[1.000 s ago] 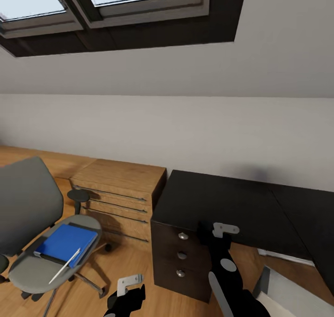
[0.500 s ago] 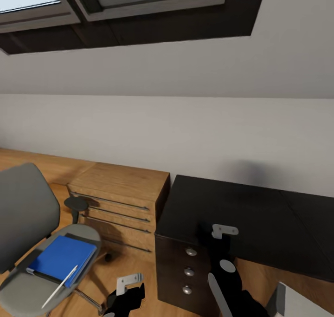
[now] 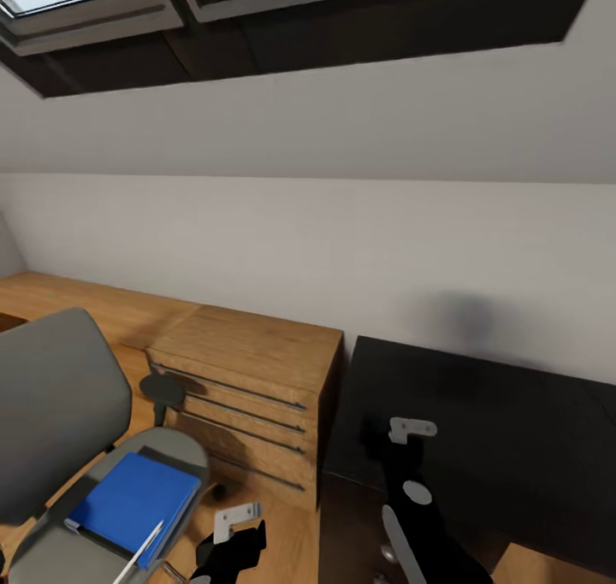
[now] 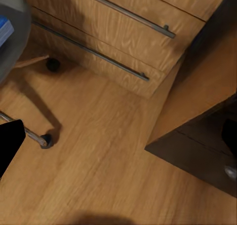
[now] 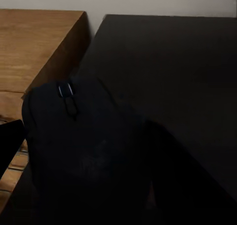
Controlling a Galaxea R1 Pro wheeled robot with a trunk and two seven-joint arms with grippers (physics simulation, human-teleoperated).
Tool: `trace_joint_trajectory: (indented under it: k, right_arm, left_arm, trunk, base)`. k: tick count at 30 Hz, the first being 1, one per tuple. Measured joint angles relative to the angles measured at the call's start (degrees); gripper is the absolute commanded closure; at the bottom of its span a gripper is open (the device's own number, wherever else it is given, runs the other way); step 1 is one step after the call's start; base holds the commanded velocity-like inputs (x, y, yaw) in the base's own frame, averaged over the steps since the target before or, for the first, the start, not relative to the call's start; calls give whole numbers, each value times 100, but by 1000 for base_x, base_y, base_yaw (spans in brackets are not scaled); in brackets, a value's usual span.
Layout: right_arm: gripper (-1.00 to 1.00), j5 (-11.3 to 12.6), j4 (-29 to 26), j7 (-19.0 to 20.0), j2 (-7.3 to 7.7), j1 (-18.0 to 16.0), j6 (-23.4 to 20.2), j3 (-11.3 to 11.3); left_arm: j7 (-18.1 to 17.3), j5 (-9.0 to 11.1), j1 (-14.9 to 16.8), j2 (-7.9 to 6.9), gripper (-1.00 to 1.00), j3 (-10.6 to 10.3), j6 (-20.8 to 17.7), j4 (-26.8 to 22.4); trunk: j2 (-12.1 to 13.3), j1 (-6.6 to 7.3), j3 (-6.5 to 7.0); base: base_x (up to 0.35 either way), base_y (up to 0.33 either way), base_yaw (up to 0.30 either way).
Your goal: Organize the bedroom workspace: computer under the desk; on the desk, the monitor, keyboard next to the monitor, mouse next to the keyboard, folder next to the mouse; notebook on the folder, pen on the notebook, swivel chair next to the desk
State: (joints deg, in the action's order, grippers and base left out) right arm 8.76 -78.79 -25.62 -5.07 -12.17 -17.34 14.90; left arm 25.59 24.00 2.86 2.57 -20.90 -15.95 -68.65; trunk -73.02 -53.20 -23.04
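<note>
Item: black desk (image 3: 513,421), set against the white wall, its top bare where it shows. Drawer front with a round knob (image 4: 230,172) below its near corner.

Item: black mouse (image 5: 74,136), seen close in the right wrist view over the near left corner of the desk top, scroll wheel pointing toward the wall. The right gripper (image 3: 411,434) hangs above that same corner in the head view. The mouse appears to be pinched in the jaws, though the finger contact itself is hidden in shadow.

Item: wooden drawer unit (image 3: 248,379), just beside the desk on its left, with long metal bar handles; all drawers closed, contents unseen.

Item: grey swivel chair (image 3: 51,421), left of the drawer unit, apart from the desk. On its seat lies a blue folder (image 3: 133,503) stack with a white pen (image 3: 141,550) on top.

Item: left gripper (image 3: 235,528), low over the wooden floor (image 4: 98,170) between chair and desk; whether its jaws are spread cannot be told.
</note>
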Motion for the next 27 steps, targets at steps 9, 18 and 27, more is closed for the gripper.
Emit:
trace_joint_trajectory:
  k: [9, 18, 27]
  right_arm:
    - [100, -11, 410, 18, 4, -7, 7, -38]
    - [100, -9, 1060, 17, 3, -48, 186, -53]
    - [100, 15, 1329, 17, 0, -74, 228, -54]
  left_arm:
    - [65, 1, 0, 8, -100, -25, -6, 9]
    - [69, 1, 0, 9, -100, -26, -7, 1]
    - [110, 2, 0, 9, -100, -33, -7, 0]
  trunk:
    - [0, -3, 0]
    - [0, -1, 0]
    - [0, -3, 0]
  base:
    - [161, 3, 5]
    - [141, 0, 0]
    - [86, 0, 0]
